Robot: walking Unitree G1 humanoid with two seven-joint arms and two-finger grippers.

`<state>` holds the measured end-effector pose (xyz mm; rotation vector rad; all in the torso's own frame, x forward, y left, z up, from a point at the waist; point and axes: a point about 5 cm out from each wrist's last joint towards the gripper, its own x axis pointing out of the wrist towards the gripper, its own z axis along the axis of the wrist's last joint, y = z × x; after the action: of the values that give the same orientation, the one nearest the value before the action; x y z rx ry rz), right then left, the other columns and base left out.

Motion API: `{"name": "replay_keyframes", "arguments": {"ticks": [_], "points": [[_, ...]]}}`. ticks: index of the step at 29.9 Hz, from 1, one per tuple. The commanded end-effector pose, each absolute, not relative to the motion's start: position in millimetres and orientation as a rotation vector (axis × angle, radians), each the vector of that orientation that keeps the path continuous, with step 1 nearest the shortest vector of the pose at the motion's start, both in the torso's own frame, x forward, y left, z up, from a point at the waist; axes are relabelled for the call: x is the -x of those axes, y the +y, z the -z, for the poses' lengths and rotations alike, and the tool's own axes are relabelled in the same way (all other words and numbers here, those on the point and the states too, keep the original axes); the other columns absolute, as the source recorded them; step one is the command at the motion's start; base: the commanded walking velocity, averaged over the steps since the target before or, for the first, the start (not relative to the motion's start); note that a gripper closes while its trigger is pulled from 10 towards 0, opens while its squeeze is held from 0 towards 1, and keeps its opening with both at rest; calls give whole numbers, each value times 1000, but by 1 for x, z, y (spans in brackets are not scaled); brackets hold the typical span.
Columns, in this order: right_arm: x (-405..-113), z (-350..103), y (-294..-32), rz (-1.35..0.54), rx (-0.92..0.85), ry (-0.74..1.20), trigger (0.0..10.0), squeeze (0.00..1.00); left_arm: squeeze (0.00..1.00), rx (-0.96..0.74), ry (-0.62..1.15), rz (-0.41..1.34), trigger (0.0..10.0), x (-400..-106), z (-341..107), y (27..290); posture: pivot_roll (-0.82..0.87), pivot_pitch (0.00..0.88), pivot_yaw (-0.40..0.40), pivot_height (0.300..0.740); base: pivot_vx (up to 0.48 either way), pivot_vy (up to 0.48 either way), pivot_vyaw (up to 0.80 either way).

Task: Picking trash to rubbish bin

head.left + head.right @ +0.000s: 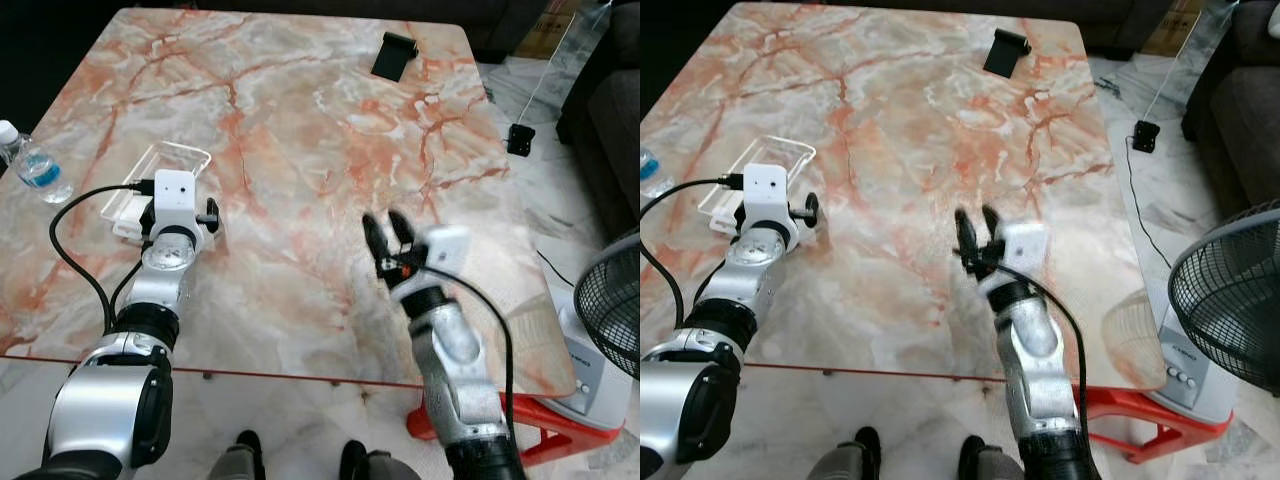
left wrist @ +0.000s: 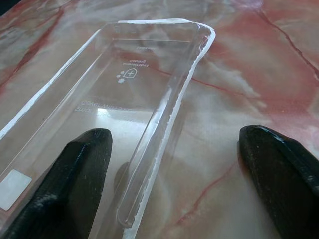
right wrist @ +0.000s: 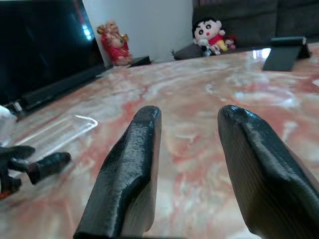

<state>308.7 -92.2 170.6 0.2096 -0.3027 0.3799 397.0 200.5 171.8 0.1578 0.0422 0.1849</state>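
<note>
A clear plastic tray [image 1: 160,170] lies on the marble table [image 1: 300,150] near its left side. My left gripper [image 2: 174,149] is open and low over the tray's near end. One black finger [image 2: 75,174] sits inside the tray, and the other finger [image 2: 279,169] rests over bare marble, so the tray's side wall [image 2: 159,124] runs between them. My right gripper [image 1: 389,236] hovers over the table's front middle, open, with nothing between its fingers. The tray also shows far off in the right wrist view [image 3: 60,130].
A small water bottle [image 1: 30,165] stands at the table's left edge. A black phone stand [image 1: 393,55] sits at the far side. On the floor to the right are a fan [image 1: 610,310], a red stool [image 1: 545,425] and a black box on a cord [image 1: 520,138].
</note>
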Motion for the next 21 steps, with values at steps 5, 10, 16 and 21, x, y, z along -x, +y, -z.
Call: {"name": "replay_keyframes", "arguments": {"ticks": [5, 10, 16, 21], "points": [[-306, -175, -90, -389, -239, -274, 10000, 0, 0, -136, 195, -206, 10000, -391, -146, 206, -32, 260, -55, 740, 0, 0, 0], [-305, -174, -89, -394, -242, -259, 10000, 0, 0, -87, 203, -217, 0, -390, -144, 207, -31, 251, -55, 740, 0, 0, 0], [-307, -174, -90, -397, -238, -251, 10000, 0, 0, 23, 196, -208, 0, -392, -147, 203, -35, 240, -58, 740, 0, 0, 0], [-308, -176, -91, -400, -234, -246, 10000, 0, 0, 71, 204, -208, 0, -394, -150, 203, -34, 231, -62, 740, 0, 0, 0]]}}
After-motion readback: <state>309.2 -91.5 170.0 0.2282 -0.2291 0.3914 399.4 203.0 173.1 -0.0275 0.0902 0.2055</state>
